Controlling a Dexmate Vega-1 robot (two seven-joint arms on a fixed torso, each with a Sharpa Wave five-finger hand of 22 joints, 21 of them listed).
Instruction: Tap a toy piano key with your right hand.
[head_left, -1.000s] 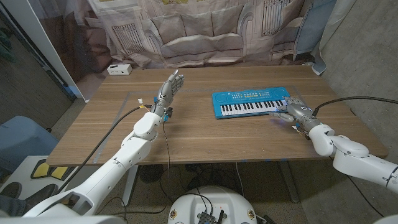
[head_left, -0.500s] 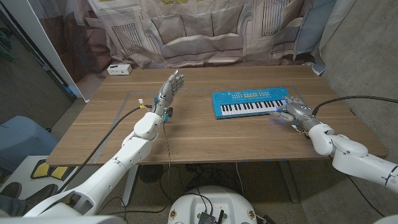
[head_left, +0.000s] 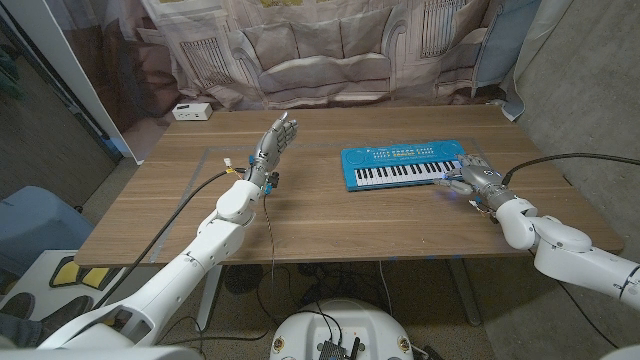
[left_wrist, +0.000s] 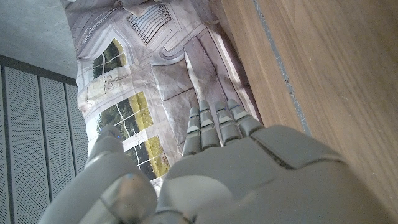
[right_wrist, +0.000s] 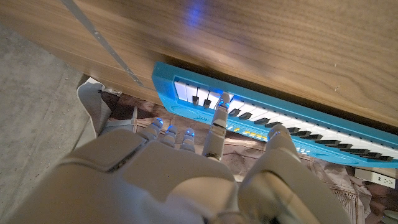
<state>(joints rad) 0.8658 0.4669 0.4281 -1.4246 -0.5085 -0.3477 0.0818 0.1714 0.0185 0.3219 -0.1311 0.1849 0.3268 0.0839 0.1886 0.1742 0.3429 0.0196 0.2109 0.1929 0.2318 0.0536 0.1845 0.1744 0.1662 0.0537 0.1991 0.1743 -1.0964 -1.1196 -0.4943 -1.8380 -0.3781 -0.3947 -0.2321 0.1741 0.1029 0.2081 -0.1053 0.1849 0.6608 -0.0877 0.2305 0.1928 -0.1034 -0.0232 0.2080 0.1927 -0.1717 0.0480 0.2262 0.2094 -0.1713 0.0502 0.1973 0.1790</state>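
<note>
We see a small white box (head_left: 189, 111) at the wooden table's (head_left: 320, 215) far edge, well beyond our empty, spread left hand (head_left: 272, 144). The blue plastic toy piano (head_left: 402, 164) lies under our right hand (head_left: 472, 177), one extended fingertip (right_wrist: 225, 98) touching its end keys, grasping nothing.

A big wooden surface (head_left: 330, 215) stands in the room. Behind it hangs a cloth (head_left: 330, 45) printed with a sofa, windows and a garden. A small white box (head_left: 190, 112) sits on the far corner of the wood. A grey wall (head_left: 590, 70) is on one side. A dark panel (head_left: 45, 120) is on the other, with a blue seat (head_left: 35, 225) low beside it.
</note>
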